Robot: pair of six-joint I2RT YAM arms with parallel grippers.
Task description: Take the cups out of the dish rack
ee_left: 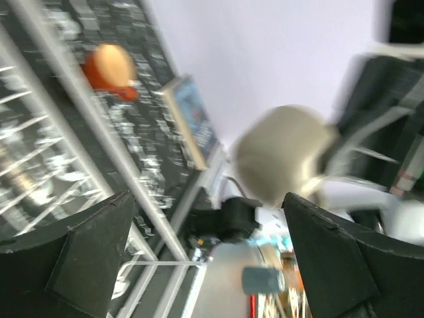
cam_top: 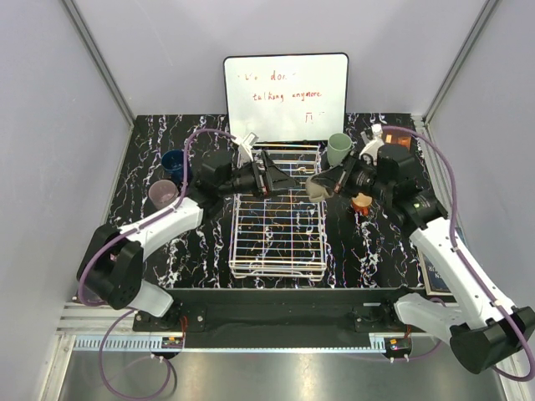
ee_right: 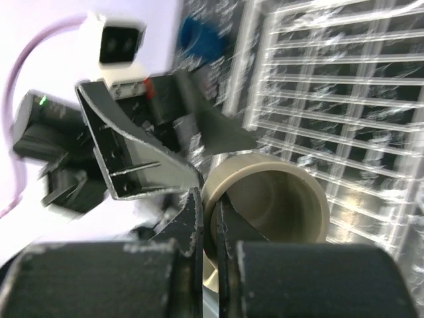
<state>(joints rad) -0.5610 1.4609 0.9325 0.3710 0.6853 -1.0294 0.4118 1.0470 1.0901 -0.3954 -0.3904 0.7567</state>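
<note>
Part-hidden taupe mug point(ee_right: 278, 199) behind right gripper point(ee_right: 211, 199)

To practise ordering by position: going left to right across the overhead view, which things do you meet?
pink-lilac mug → dish rack → mint green mug → orange-red mug

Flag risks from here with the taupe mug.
Right gripper pinches only the rim of the taupe grey-brown mug: it may pivot or slip.
Open left gripper hangs close beside it over the white wire dish rack: fingers could clash.
Small orange-red mug stands close to that right gripper: could get knocked.
</note>
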